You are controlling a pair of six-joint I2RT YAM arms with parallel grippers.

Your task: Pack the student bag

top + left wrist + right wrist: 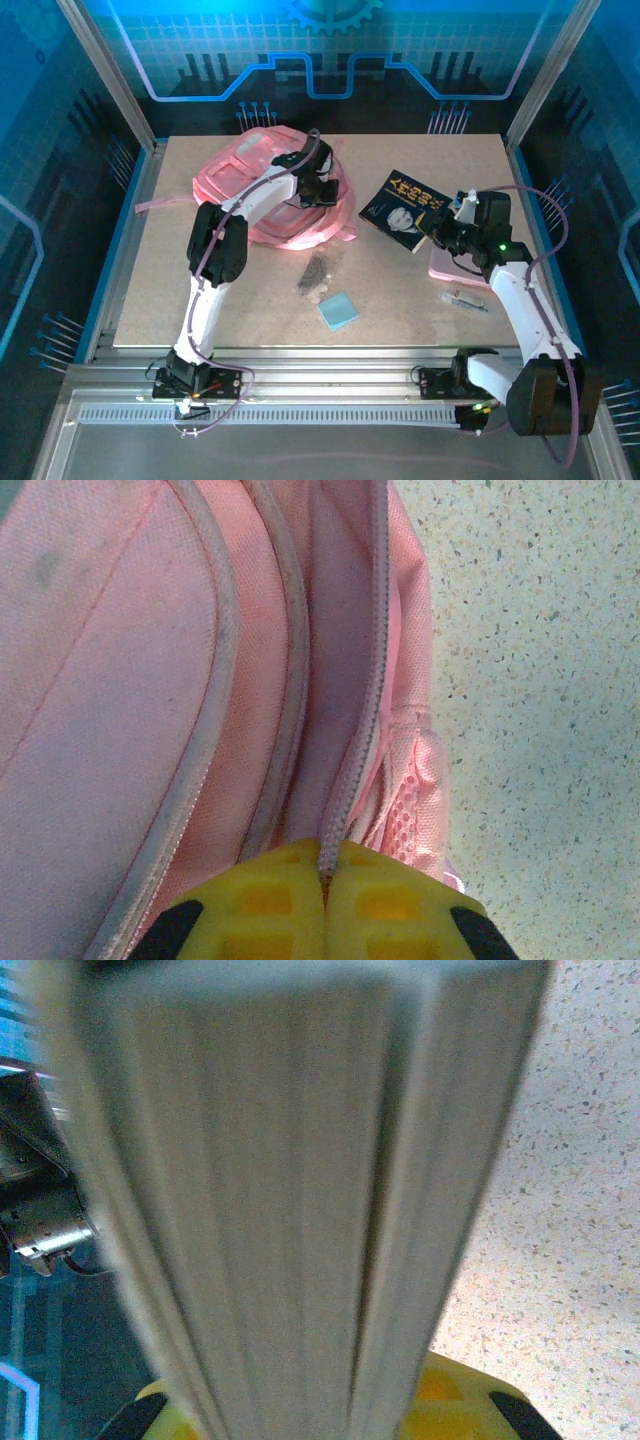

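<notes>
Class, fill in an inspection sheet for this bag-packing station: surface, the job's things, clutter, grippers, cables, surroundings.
Surface: speckled beige tabletop, flat.
Job's things: pink student bag lying at the far left, its zipper partly open; book to its right, gripped at its right edge.
Clutter: blue square pad; small dark grey item; pink flat case under the right arm; small clear item.
Grippers: left gripper shut on the bag's zipper edge; right gripper shut on the book.
Cables: purple cable along the left arm, another along the right arm.
Surroundings: blue-lit patterned walls; metal rail at the near edge.
</notes>
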